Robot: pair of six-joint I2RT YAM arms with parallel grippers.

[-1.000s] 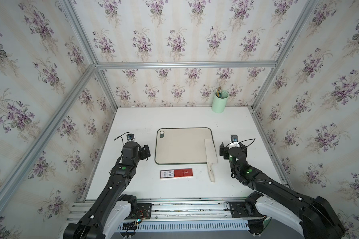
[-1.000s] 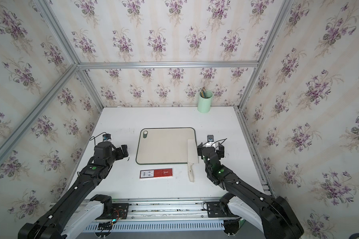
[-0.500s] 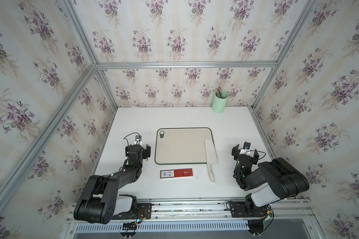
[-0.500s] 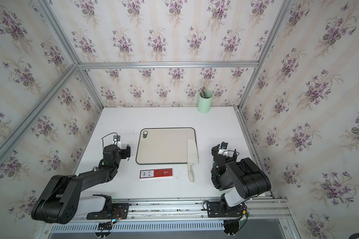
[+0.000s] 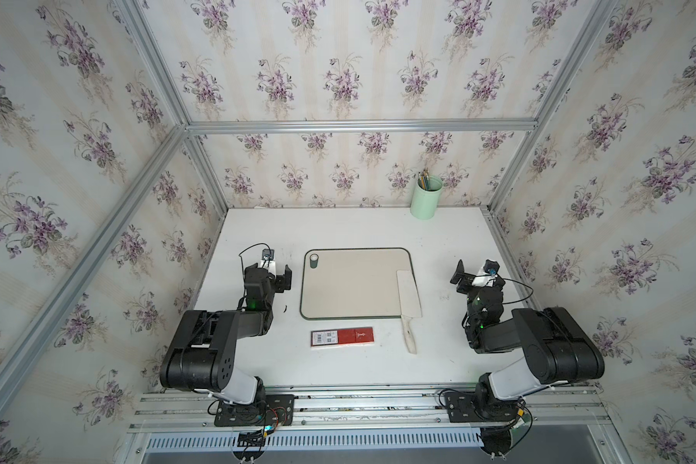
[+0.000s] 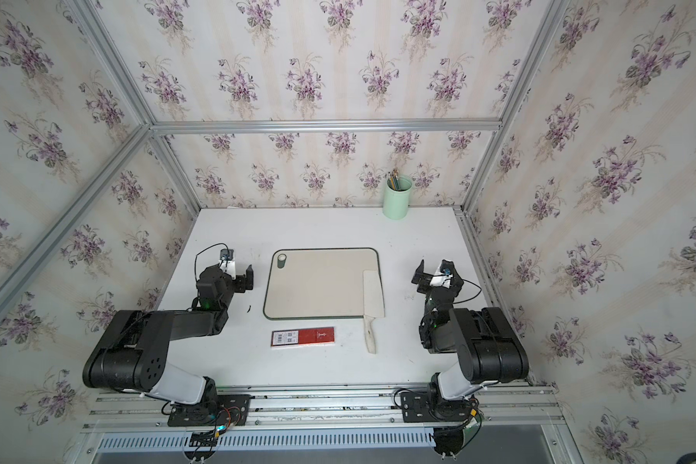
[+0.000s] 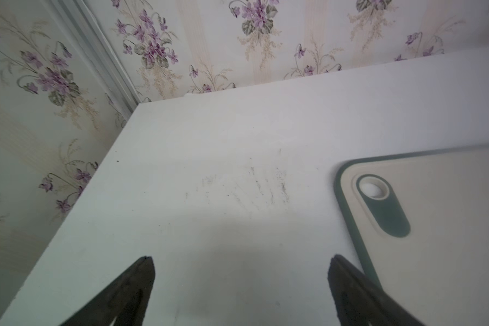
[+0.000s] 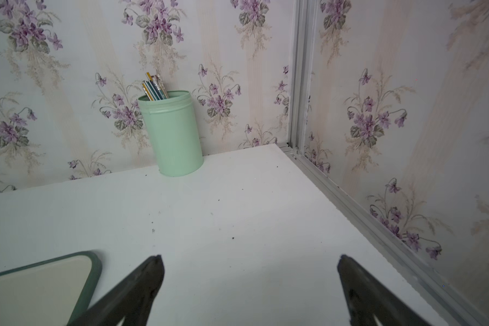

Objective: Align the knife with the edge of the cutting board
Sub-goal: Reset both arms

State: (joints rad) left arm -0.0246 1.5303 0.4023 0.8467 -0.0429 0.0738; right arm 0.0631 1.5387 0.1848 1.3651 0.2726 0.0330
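Left gripper (image 7: 242,259) and right gripper (image 8: 250,258): jaws apart, nothing held, each over bare table (image 5: 338,229) on either side of the cutting board (image 5: 350,281). Knife (image 5: 408,295) lies with its blade along the board's right edge and its handle off the near edge, clear of both grippers.

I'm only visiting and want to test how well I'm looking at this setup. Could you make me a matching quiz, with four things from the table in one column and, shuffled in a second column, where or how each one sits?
Things
1. knife
2. flat red box
3. mint green pencil cup
4. cutting board

Descriptions
A. upright at the far end of the table
B. beige with a thin dark green rim
C. blade lying along a short board edge, handle sticking out past it
D. lying flat, just off the board's near long edge

Pairs: 1-C, 2-D, 3-A, 4-B
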